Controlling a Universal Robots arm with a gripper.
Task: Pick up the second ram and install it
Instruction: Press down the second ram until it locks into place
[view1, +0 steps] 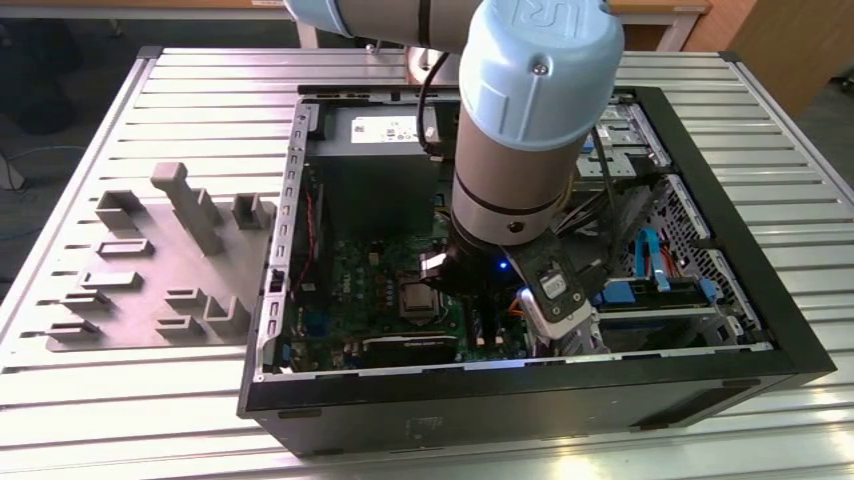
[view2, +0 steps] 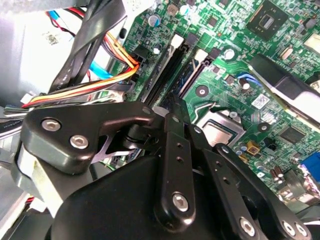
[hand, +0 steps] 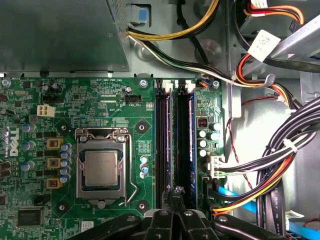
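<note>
In both wrist views the gripper (hand: 176, 192) (view2: 175, 107) hangs low over the green motherboard (hand: 75, 100), its fingertips drawn together with nothing visible between them. They sit at one end of two long black memory slots (hand: 162, 140). In the slot beside the capacitors stands a thin dark stick with a blue edge, the second ram (hand: 185, 140) (view2: 186, 75). Whether the fingertips touch it cannot be told. In the exterior view the arm's wrist (view1: 514, 250) reaches down into the open computer case (view1: 534, 395) and hides only part of the gripper.
A processor socket (hand: 100, 167) lies beside the slots. Bundles of coloured cables (hand: 270, 170) and a drive cage (view1: 667, 270) crowd the other side. A grey fixture plate with blocks (view1: 160, 270) lies on the slatted table at the exterior view's left.
</note>
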